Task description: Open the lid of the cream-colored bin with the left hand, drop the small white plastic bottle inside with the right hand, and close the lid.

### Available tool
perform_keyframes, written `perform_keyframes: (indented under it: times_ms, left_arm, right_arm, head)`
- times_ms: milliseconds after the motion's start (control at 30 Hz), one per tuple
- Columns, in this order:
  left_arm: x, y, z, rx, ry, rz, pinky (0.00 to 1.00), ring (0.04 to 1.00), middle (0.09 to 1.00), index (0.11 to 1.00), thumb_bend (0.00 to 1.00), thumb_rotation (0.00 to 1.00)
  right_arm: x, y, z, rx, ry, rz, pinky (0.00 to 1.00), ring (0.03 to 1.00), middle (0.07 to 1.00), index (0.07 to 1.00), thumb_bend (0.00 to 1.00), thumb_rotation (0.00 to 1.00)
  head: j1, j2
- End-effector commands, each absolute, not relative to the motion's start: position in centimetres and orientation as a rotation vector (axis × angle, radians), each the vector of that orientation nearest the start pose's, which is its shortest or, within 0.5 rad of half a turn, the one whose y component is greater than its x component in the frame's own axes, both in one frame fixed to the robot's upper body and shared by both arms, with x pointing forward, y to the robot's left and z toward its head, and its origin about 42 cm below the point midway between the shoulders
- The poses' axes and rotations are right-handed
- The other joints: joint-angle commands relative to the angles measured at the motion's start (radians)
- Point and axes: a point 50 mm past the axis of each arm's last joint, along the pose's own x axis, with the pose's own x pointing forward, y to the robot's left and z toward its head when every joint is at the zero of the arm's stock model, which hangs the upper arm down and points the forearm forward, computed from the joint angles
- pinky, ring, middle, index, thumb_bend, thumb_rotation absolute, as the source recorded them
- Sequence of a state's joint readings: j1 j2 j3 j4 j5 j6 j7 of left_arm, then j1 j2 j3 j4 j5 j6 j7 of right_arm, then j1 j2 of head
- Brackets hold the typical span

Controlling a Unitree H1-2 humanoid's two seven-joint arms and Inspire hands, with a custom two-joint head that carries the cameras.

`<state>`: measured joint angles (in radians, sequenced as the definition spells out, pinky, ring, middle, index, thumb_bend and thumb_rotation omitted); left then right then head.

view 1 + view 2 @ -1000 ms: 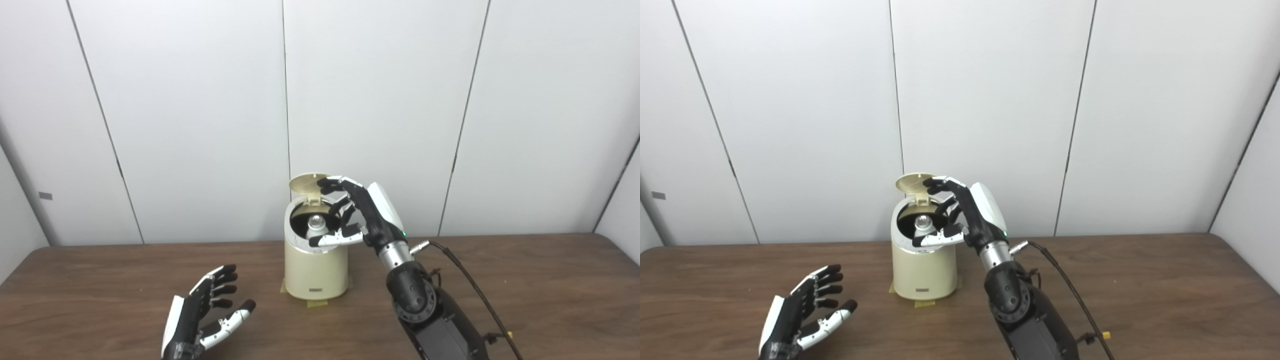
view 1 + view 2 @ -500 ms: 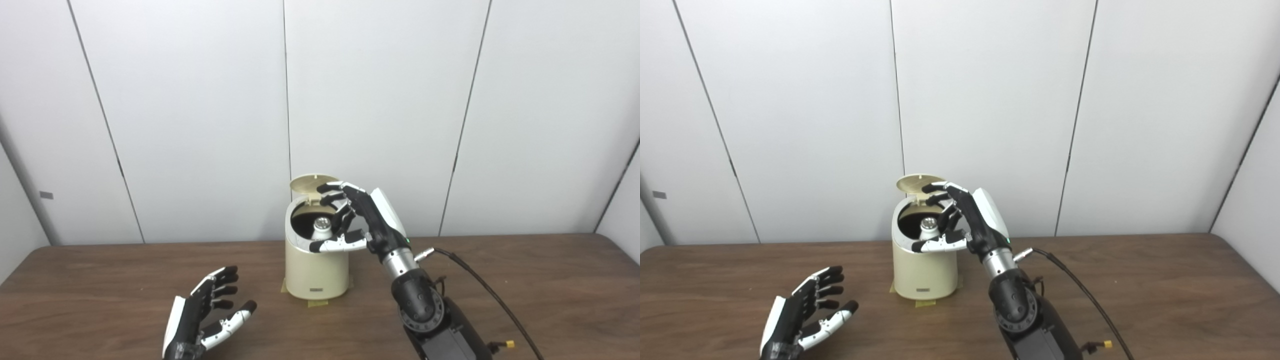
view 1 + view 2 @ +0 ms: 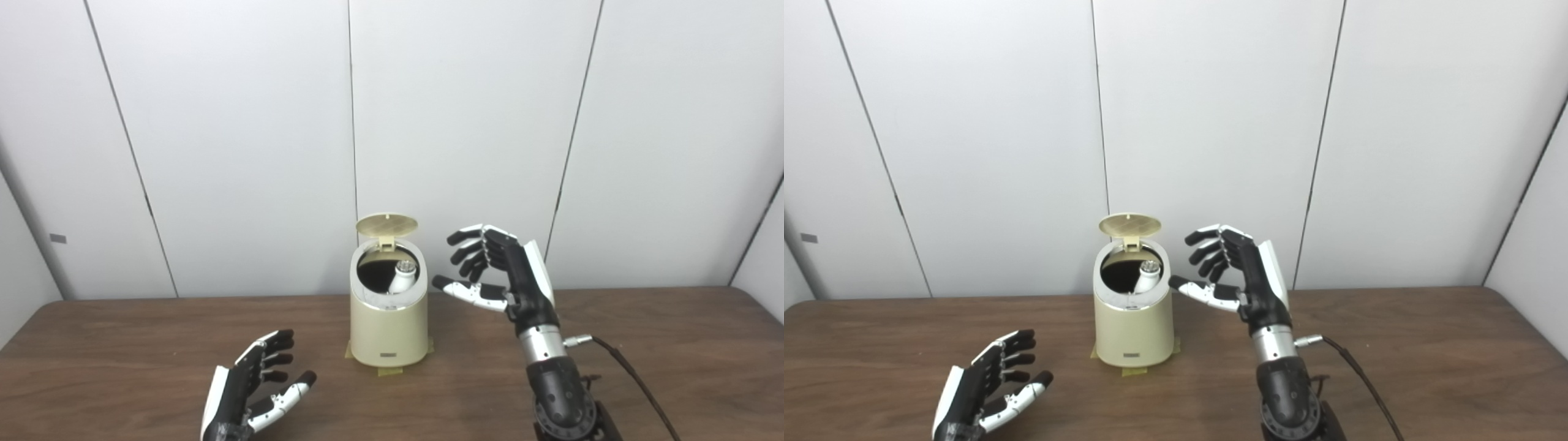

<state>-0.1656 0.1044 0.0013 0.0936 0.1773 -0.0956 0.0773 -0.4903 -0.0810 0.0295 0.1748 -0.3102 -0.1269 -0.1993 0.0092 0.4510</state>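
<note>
Cream bin (image 3: 388, 318) at frame centre, lid (image 3: 386, 225) upright at its back rim; bottle (image 3: 403, 277) leans inside. Our right hand (image 3: 502, 269), released, hangs just right of the rim, nearer the lid. Our left hand (image 3: 254, 386), released, lies lower left, well apart.

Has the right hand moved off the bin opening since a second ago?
Yes. The right hand has pulled away to the right of the cream bin, open and empty, leaving the white bottle inside.
</note>
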Motion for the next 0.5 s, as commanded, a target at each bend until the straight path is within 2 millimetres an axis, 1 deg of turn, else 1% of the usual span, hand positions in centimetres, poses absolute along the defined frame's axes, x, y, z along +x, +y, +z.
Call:
perform_keyframes:
  times_ms: [0, 67, 100, 133, 200, 267, 367, 467]
  left_arm:
    - [33.6, 23.3, 13.0, 0.272, -0.195, 0.040, 0.64, 0.739, 0.787, 0.813, 0.64, 0.20]
    - [33.6, 23.2, 13.1, 0.274, -0.198, 0.039, 0.63, 0.738, 0.788, 0.815, 0.64, 0.20]
    - [33.6, 23.2, 13.2, 0.274, -0.199, 0.039, 0.63, 0.735, 0.787, 0.814, 0.64, 0.20]
    - [33.6, 23.2, 13.2, 0.273, -0.200, 0.038, 0.63, 0.733, 0.786, 0.811, 0.63, 0.20]
    - [33.6, 23.2, 13.3, 0.268, -0.202, 0.036, 0.63, 0.734, 0.786, 0.808, 0.63, 0.20]
    - [33.6, 23.2, 13.4, 0.268, -0.207, 0.033, 0.63, 0.734, 0.787, 0.810, 0.63, 0.20]
    - [33.6, 23.1, 13.5, 0.263, -0.215, 0.029, 0.64, 0.736, 0.787, 0.809, 0.64, 0.21]
    - [33.6, 23.1, 13.6, 0.256, -0.216, 0.025, 0.64, 0.737, 0.787, 0.811, 0.65, 0.22]
  right_arm:
    - [42.3, -20.4, 24.4, -0.335, -0.561, -0.101, 0.32, 0.415, 0.452, 0.539, 0.52, 0.01]
    - [41.9, -21.4, 23.2, -0.328, -0.524, -0.076, 0.35, 0.451, 0.464, 0.535, 0.52, 0.01]
    - [41.7, -21.8, 22.7, -0.323, -0.494, -0.053, 0.37, 0.474, 0.535, 0.516, 0.52, 0.08]
    - [41.5, -22.2, 22.1, -0.319, -0.466, -0.027, 0.39, 0.501, 0.600, 0.636, 0.64, 0.19]
    - [41.0, -22.8, 21.2, -0.304, -0.419, 0.020, 0.42, 0.537, 0.670, 0.729, 0.73, 0.24]
    - [40.5, -23.1, 20.4, -0.279, -0.396, 0.067, 0.47, 0.598, 0.739, 0.787, 0.80, 0.28]
    - [40.0, -23.4, 19.3, -0.256, -0.381, 0.118, 0.51, 0.672, 0.801, 0.821, 0.85, 0.31]
    - [39.4, -23.3, 18.6, -0.248, -0.362, 0.140, 0.53, 0.695, 0.820, 0.840, 0.88, 0.34]
  head:
    - [0.003, 0.002]
    - [0.006, 0.003]
    - [0.007, 0.002]
    - [0.009, 0.003]
    - [0.012, 0.005]
    - [0.018, 0.007]
    - [0.025, 0.010]
    - [0.036, 0.014]
